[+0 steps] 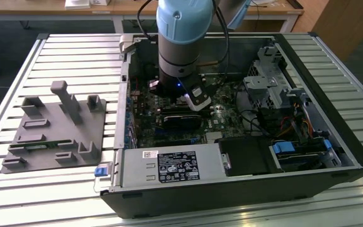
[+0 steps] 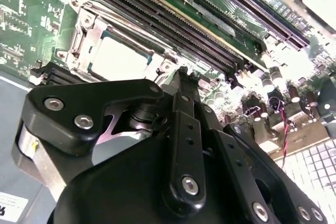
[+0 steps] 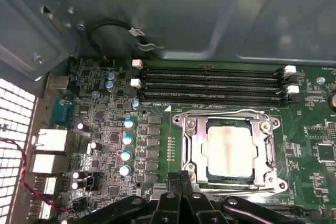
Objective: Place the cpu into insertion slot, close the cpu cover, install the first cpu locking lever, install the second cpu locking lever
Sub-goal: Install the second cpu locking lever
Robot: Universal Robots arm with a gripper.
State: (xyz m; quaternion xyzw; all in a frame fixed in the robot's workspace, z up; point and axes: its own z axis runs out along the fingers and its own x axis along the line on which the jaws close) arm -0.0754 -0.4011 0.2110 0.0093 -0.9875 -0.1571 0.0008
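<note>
**CPU seated under its cover, claw clenched beside the socket**

The arm reaches down into the open computer case (image 1: 332,156), over the motherboard (image 3: 105,129). The insertion slot (image 3: 273,150) lies flat there, beside 4 long memory slots (image 3: 210,85). The cpu cover (image 3: 195,145) is folded down around the cpu (image 3: 230,149), whose pale top shows through the window. The gripper (image 2: 182,72) is clenched, fingertips together, grasping nothing, just beside the socket's edge.

Exterior view high, looking down into open case (image 1: 332,156); both wrist views close over motherboard (image 3: 110,145)
</note>
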